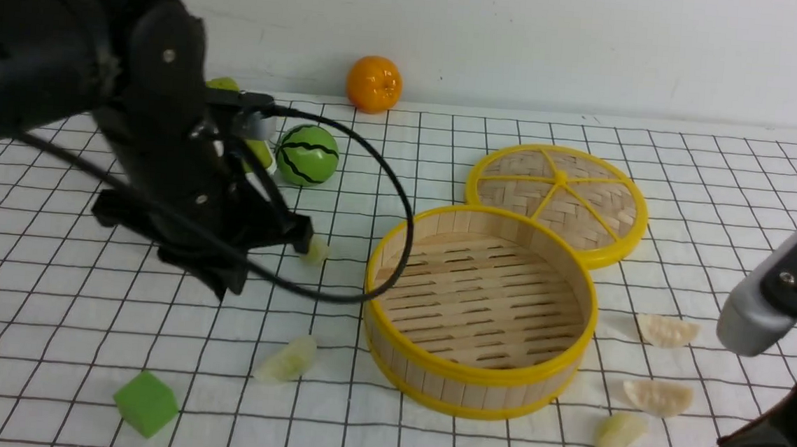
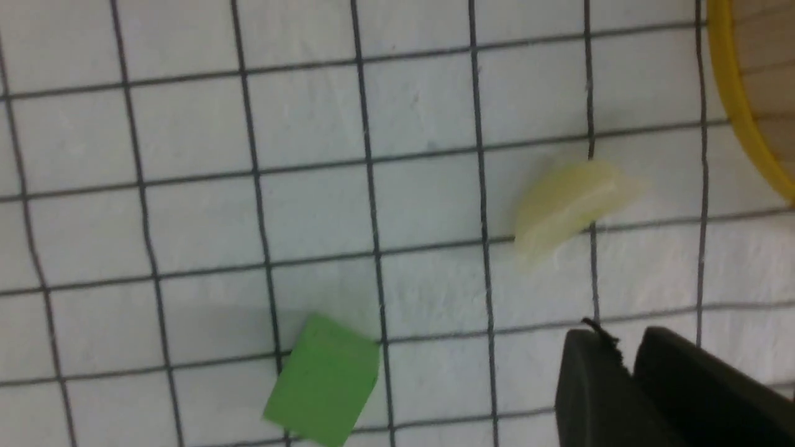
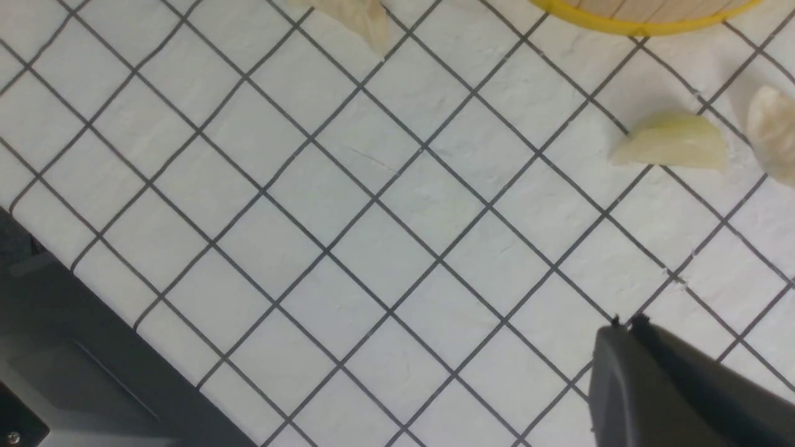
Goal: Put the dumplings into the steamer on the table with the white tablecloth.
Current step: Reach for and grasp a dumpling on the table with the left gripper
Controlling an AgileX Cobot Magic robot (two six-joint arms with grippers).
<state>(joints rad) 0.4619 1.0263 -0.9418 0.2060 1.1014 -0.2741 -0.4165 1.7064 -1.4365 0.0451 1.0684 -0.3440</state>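
Zero in the steamer [image 1: 471, 390] yet. Hovering left of it, left gripper [image 1: 306, 241] pinched nearly shut, empty, dumpling [image 1: 316, 251] on the cloth below. Next: grip a dumpling, then over and in.

Plain wall [image 1: 593, 48] behind 1 cloth-covered table [image 1: 658, 124].
The wall is bare and off-white, with a few faint scuffs, and it meets the table's far edge in a straight line across the front view. The white tablecloth [image 1: 47, 339] carries a thin black square grid and lies slightly wrinkled. The light is even and soft, leaving only pale, blurred shadows on the cloth. In the right wrist view a dark grey surface [image 3: 74, 372] shows beyond the cloth's edge; what it is cannot be told.
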